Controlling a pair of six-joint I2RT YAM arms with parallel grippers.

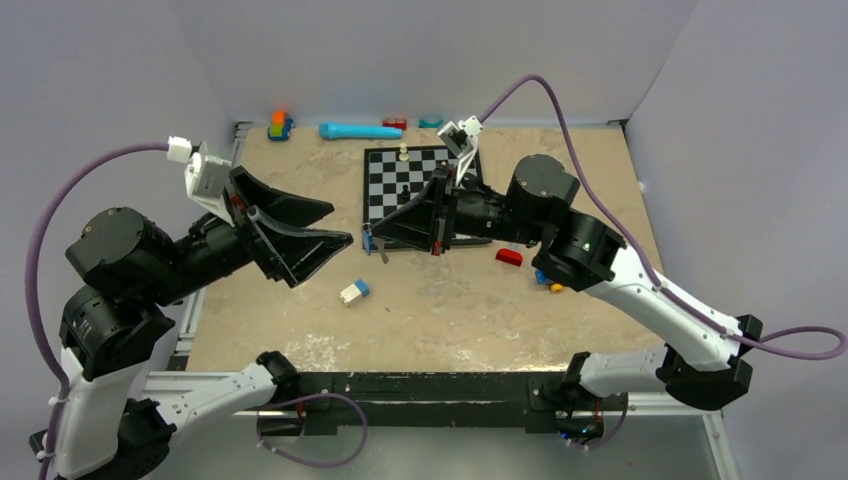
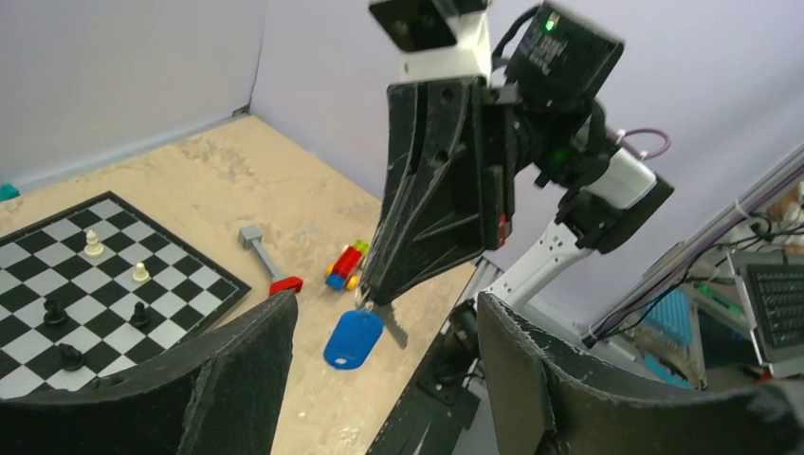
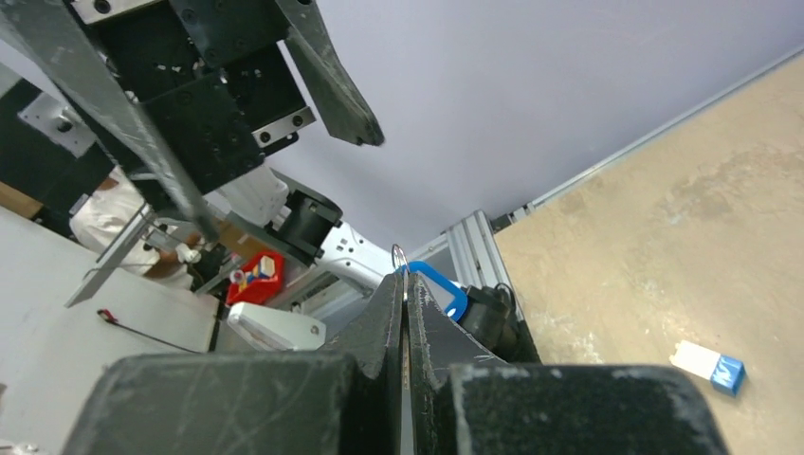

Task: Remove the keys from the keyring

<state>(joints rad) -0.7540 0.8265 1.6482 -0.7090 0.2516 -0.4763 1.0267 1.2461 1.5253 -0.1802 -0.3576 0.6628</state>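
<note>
My right gripper (image 1: 374,238) is shut on a thin metal keyring (image 3: 399,256), held above the table in front of the chessboard. The ring's top pokes out past the closed fingertips (image 3: 391,290). A bright blue oval tag and a metal key hang from the ring under the right gripper's tip (image 2: 366,298). The tag also shows in the right wrist view (image 3: 441,288) and as a small blue spot in the top view (image 1: 367,238). My left gripper (image 1: 342,223) is open and empty. It faces the key from the left, a short gap away.
A chessboard (image 1: 385,172) with a few pieces lies behind the grippers. A blue-and-white block (image 1: 354,291) lies on the table below them. A small toy car (image 2: 346,264) and a grey-and-red tool (image 2: 268,266) lie to the right. Toys line the back wall.
</note>
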